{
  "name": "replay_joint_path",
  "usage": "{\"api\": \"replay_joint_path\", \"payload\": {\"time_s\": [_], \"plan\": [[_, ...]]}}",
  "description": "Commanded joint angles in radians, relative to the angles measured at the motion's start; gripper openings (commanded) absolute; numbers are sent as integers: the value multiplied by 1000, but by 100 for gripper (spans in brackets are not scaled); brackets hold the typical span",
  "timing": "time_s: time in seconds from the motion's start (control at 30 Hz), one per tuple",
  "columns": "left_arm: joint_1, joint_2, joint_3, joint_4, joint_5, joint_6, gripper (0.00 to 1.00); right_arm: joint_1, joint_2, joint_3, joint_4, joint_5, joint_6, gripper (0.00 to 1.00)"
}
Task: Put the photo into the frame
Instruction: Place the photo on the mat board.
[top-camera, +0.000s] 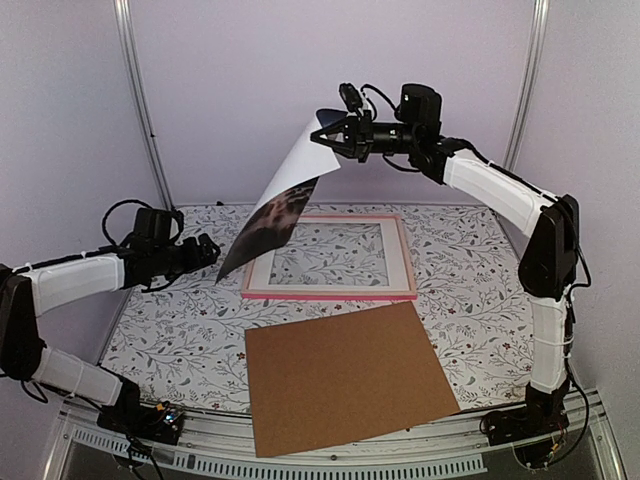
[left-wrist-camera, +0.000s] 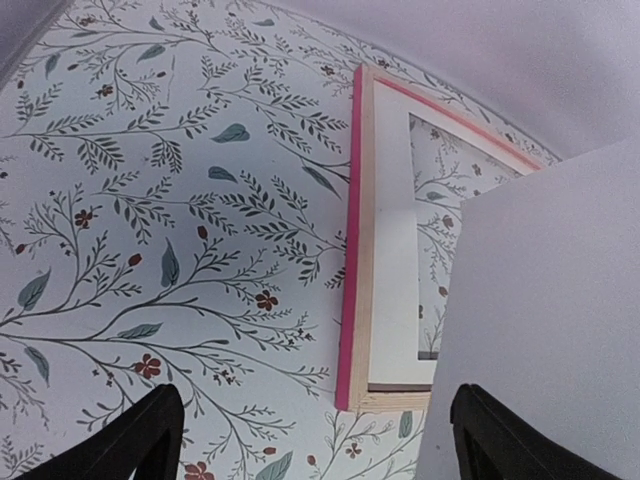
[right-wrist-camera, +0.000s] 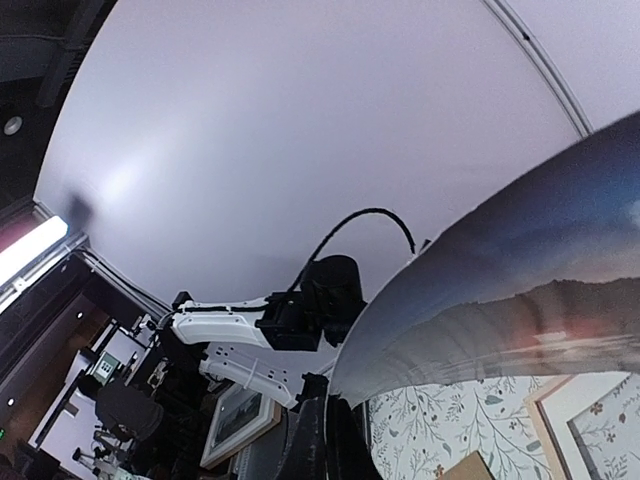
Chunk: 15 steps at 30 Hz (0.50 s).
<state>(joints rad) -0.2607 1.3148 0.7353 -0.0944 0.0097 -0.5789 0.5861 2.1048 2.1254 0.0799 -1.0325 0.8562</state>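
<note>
The photo (top-camera: 290, 180) hangs curled in the air above the table, its white back showing up high and its dark print lower down. My right gripper (top-camera: 324, 135) is shut on its top corner; in the right wrist view the fingers (right-wrist-camera: 330, 440) pinch the edge of the glossy print (right-wrist-camera: 520, 290). The pink frame (top-camera: 330, 293) lies flat at the table's middle with a white mat (top-camera: 400, 262) inside it. My left gripper (top-camera: 208, 250) stands open next to the photo's lower corner. In the left wrist view the photo's white back (left-wrist-camera: 550, 300) covers the right side over the frame (left-wrist-camera: 352, 250).
A plain brown backing board (top-camera: 345, 375) lies in front of the frame, reaching toward the near edge. The floral tablecloth (top-camera: 170, 320) covers the table. Pale walls and metal posts close in the back and sides.
</note>
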Motion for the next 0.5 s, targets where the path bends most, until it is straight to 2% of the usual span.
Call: {"api": "replay_joint_path", "payload": {"time_s": [0.0, 0.13, 0.23, 0.47], "plan": [[37, -57, -31, 16, -53, -19, 95, -35, -3, -171, -93, 37, -112, 0], [47, -84, -43, 19, -74, -23, 96, -58, -43, -315, -176, 102, -209, 0], [50, -91, -53, 35, -61, -27, 96, -60, -59, -360, -223, 128, -249, 0], [50, -69, -86, 143, 98, -33, 96, -63, -138, -422, -354, 247, -330, 0]]}}
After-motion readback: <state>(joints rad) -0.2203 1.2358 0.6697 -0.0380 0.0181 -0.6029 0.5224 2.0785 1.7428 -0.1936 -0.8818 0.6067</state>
